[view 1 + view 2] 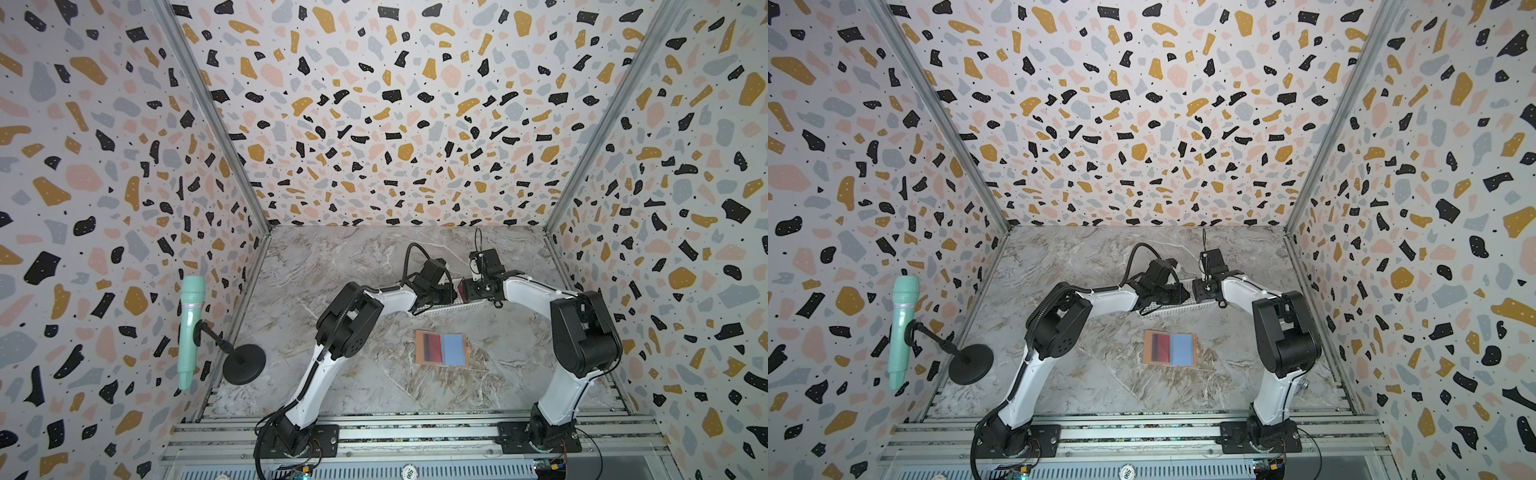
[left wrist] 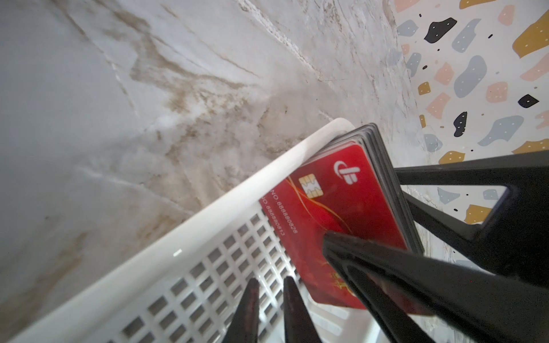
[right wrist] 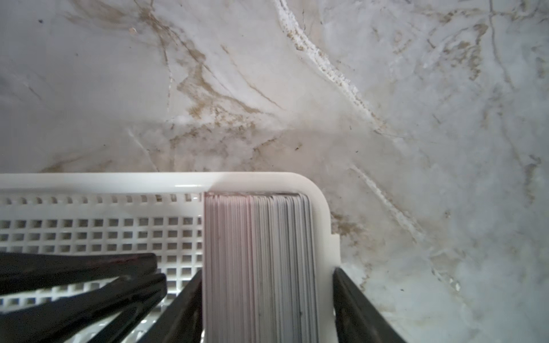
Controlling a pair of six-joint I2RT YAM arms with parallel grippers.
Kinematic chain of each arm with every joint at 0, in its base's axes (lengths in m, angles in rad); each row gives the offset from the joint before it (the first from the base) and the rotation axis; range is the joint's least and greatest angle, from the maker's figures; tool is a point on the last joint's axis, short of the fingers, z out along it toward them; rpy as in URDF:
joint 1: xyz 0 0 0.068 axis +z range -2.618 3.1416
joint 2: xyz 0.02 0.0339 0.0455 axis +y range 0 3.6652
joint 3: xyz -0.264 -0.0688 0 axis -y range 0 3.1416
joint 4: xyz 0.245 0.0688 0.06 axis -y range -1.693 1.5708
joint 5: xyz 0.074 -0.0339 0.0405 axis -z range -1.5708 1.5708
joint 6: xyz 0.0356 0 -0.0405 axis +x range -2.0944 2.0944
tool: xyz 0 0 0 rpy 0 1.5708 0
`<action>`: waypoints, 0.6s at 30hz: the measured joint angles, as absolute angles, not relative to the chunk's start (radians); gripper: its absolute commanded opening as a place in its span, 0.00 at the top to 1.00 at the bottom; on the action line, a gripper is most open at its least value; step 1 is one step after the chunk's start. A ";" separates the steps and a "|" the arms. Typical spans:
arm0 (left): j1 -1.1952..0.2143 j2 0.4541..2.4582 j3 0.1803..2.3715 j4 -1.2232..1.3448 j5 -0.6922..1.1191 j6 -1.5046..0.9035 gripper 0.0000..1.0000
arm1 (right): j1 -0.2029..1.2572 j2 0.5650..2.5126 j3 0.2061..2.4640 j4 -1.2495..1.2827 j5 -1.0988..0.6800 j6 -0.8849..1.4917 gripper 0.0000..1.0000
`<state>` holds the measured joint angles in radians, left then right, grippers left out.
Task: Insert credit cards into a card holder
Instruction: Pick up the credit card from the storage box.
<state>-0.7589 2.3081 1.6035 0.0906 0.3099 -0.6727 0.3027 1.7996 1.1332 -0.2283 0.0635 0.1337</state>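
While the open tan leather-like card holder with its pale blue lining [image 1: 442, 348] lay flat nearest the arm bases, well apart from both tools, the stack of red plastic credit cards [image 3: 260, 261] stood on edge farther back in a corner of the white slotted plastic basket [image 3: 118, 182]. The right gripper [image 3: 267, 308] straddled that stack and the basket's end wall, jaws spread; the left gripper [image 2: 269, 311], jaws nearly together and holding nothing, sat just beside the cards' red face.

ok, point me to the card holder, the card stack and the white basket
card holder [image 1: 455, 350]: top view, pale blue inner panel.
card stack [image 3: 261, 267]: right wrist view, upturned card edges.
white basket [image 2: 208, 208]: left wrist view, smooth top rim.
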 measured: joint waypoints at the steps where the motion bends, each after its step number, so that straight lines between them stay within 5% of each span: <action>1: -0.759 2.308 1.604 0.090 0.310 -0.673 0.82 | 0.303 1.799 1.134 -0.228 0.060 0.133 0.40; 18: -0.751 2.308 1.604 0.088 0.309 -0.665 0.81 | 0.337 1.793 1.127 -0.214 0.027 0.150 0.42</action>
<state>-0.7513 2.3077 1.6035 0.0875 0.3092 -0.6651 0.3370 1.7931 1.1267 -0.2142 0.0273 0.1497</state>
